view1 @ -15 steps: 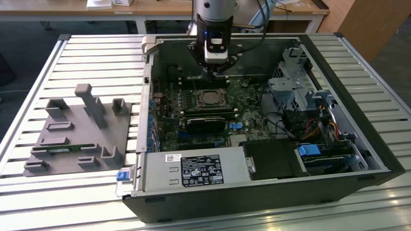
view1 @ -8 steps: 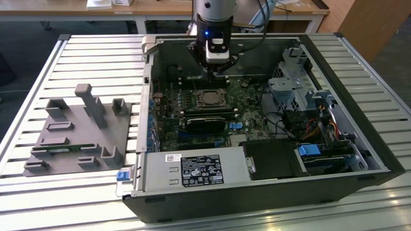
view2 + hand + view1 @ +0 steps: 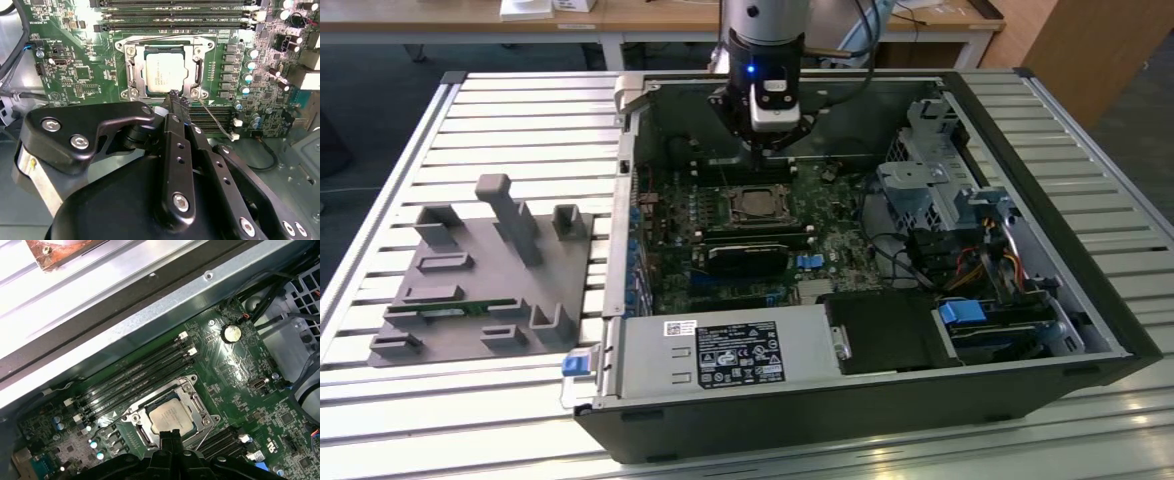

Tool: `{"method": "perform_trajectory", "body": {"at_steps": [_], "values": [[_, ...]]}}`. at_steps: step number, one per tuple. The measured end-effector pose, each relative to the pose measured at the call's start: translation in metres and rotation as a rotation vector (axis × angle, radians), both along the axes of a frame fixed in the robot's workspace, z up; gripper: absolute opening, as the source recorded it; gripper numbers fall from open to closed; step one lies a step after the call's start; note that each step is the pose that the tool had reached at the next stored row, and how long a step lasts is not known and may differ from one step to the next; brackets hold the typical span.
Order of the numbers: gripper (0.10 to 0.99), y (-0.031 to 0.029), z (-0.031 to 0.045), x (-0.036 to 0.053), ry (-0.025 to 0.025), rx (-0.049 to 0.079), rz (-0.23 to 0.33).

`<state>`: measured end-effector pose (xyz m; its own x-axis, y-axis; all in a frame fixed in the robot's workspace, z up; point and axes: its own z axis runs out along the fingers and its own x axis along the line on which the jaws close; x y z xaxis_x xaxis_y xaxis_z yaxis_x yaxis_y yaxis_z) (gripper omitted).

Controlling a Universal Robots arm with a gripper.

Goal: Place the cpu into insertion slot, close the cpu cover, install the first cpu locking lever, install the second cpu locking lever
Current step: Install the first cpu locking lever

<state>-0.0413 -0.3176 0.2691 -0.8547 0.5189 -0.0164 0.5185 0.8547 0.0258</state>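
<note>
Cpu [image 3: 164,71], small square silver-grey chip, seated in black square insertion slot [image 3: 134,75] | thin silver-frame cpu cover [image 3: 165,47] down around it | black gripper [image 3: 175,98], tips pinched together at slot's edge

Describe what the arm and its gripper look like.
The arm is a silver-grey cylinder ending in a black wrist section with a small blue light. The gripper is matte black: rounded body, flat linkage bars studded with silver screws, narrow ribbed fingertips.

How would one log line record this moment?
cpu: seated | cpu cover: down around it | gripper: shut, tips at cover edge
</note>
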Motion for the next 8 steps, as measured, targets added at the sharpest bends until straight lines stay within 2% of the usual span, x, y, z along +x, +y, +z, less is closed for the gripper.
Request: {"method": "perform_trajectory", "body": {"at_steps": [8], "values": [[0.106, -0.0002, 0.0, -0.0002, -0.0005, 0.0, 0.042]]}}
